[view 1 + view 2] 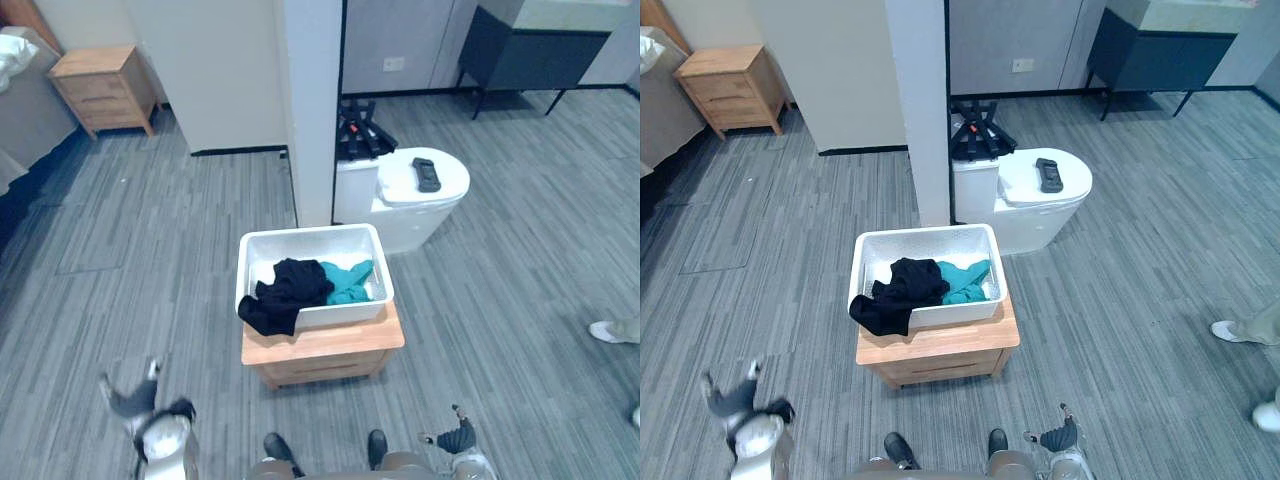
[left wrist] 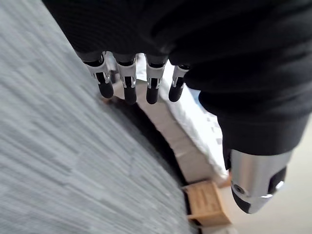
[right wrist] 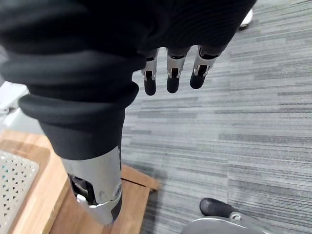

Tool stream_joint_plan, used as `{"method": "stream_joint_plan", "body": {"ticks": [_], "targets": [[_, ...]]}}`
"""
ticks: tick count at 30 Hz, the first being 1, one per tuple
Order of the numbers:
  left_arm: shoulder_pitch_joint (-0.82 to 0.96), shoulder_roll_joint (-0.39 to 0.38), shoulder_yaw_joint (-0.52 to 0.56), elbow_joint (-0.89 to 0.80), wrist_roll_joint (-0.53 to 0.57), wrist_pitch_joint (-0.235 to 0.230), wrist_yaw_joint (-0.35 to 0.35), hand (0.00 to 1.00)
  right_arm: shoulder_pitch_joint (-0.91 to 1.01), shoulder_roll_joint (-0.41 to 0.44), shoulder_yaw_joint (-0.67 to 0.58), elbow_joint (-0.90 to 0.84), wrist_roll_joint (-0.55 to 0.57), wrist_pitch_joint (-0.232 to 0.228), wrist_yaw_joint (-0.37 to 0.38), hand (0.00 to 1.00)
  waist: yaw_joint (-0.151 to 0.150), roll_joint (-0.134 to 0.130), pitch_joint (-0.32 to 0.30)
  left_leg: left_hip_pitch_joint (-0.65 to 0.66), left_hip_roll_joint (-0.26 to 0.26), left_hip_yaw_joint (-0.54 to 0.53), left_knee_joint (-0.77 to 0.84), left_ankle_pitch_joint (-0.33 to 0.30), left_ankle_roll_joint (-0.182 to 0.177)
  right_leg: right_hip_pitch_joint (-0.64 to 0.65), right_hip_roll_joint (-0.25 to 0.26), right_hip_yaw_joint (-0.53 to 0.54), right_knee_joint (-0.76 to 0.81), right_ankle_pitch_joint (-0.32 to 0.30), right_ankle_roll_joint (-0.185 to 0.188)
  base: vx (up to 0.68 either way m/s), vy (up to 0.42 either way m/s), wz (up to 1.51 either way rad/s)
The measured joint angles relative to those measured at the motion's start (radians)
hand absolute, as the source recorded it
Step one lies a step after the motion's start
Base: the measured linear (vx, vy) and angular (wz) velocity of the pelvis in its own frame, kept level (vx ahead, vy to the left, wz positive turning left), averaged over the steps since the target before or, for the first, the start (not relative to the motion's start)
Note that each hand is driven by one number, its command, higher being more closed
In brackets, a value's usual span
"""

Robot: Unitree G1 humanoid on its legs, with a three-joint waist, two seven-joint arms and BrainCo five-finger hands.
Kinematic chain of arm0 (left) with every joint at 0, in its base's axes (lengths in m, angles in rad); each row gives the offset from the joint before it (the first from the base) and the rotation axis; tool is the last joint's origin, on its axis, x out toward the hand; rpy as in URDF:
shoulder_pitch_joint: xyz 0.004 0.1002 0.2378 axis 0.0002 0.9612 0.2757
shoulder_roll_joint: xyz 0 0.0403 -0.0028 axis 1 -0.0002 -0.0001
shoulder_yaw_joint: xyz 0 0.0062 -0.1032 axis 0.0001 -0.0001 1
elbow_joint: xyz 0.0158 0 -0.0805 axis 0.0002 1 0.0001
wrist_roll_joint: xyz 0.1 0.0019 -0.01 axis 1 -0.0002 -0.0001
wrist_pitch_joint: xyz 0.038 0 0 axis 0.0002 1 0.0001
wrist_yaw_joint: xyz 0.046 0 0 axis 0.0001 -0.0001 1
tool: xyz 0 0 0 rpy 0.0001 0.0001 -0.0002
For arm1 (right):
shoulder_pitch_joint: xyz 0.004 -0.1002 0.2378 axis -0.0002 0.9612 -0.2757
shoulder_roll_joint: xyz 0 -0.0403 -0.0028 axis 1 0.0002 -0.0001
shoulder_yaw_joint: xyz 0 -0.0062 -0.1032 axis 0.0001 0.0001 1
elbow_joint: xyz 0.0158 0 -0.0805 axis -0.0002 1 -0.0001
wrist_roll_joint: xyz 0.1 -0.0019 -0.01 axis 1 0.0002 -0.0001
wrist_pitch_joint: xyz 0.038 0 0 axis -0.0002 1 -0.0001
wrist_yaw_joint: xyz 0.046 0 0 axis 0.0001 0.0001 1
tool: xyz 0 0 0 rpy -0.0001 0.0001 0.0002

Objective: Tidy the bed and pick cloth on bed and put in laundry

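Note:
A white laundry basket [image 1: 311, 243] stands on a low wooden stand [image 1: 325, 350] in the middle of the floor. A black cloth [image 1: 283, 293] lies in it and hangs over its front rim, and a teal cloth [image 1: 347, 282] lies beside it inside. The bed [image 1: 22, 118] is at the far left, with its white bedding [image 2: 195, 122] showing in the left wrist view. My left hand [image 1: 132, 402] hangs low at the lower left, open and empty, its fingers [image 2: 129, 83] relaxed. My right hand [image 1: 458, 437] hangs at the lower right, open and empty, with its fingers [image 3: 170, 75] straight over the carpet.
A white pillar [image 1: 310, 100] rises just behind the basket. Next to it sits a white rounded unit [image 1: 405, 205] with a black remote [image 1: 427, 174] on top. A wooden nightstand [image 1: 105, 88] stands by the bed, a dark cabinet [image 1: 530, 45] at the back right. A person's shoe [image 1: 606, 331] shows at the right edge.

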Motion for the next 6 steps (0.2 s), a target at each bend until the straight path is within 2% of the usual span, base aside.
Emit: {"method": "stream_joint_plan", "body": {"ticks": [4, 6], "targets": [[0.042, -0.006, -0.004, 0.194, -0.016, 0.018, -0.123, 0.0, 0.005, 0.011, -0.003, -0.002, 0.027, -0.005, 0.038, 0.0, 0.006, 0.0, -0.035, 0.095, -0.037, 0.025, -0.143, 0.009, -0.012, 0.023, -0.007, -0.005, -0.001, -0.014, 0.002, 0.04, 0.031, -0.13], [0.04, -0.006, 0.016, 0.251, -0.015, 0.019, -0.158, 0.0, 0.005, 0.012, -0.004, -0.001, 0.028, -0.009, 0.043, 0.0, 0.006, 0.007, -0.045, 0.104, -0.039, 0.025, -0.143, 0.01, -0.012, 0.034, -0.012, -0.02, -0.002, -0.018, 0.006, 0.05, 0.03, 0.03]]}}
